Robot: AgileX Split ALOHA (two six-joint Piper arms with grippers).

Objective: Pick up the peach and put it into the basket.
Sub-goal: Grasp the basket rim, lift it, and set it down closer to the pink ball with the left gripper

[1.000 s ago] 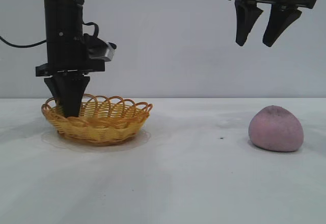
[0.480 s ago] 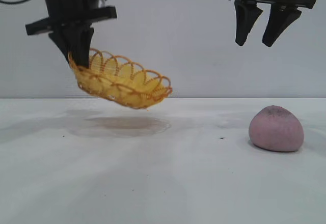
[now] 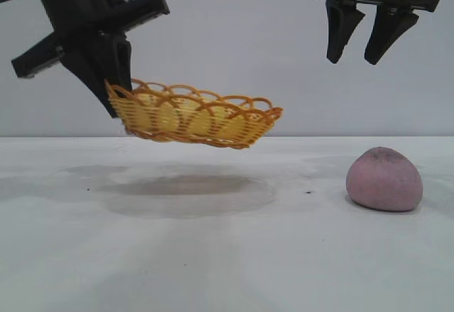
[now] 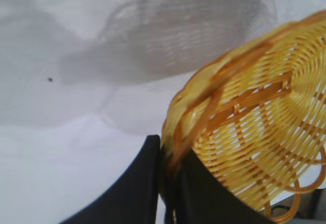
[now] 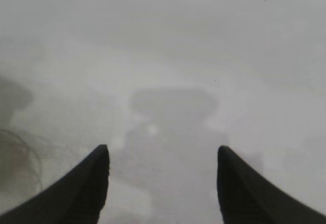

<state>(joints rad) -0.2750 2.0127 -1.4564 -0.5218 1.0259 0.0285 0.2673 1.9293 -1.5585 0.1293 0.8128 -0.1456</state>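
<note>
The yellow-orange wicker basket (image 3: pixel 195 120) hangs in the air at the left, well above the table, nearly level. My left gripper (image 3: pixel 113 99) is shut on the basket's left rim and holds it up; in the left wrist view the rim (image 4: pixel 175 140) is pinched between the two black fingers. The pinkish-mauve peach (image 3: pixel 384 179) lies on the table at the right. My right gripper (image 3: pixel 352 60) is open and empty, high above the table, up and a little left of the peach. The right wrist view shows only bare table between its fingers (image 5: pixel 97 178).
The white table (image 3: pixel 227 255) carries the basket's shadow (image 3: pixel 188 191) below the basket. A small dark speck (image 3: pixel 308 192) lies left of the peach.
My left gripper lifted the basket off the table and carried it up and to the right, levelling it. The right gripper and the peach have not moved.
</note>
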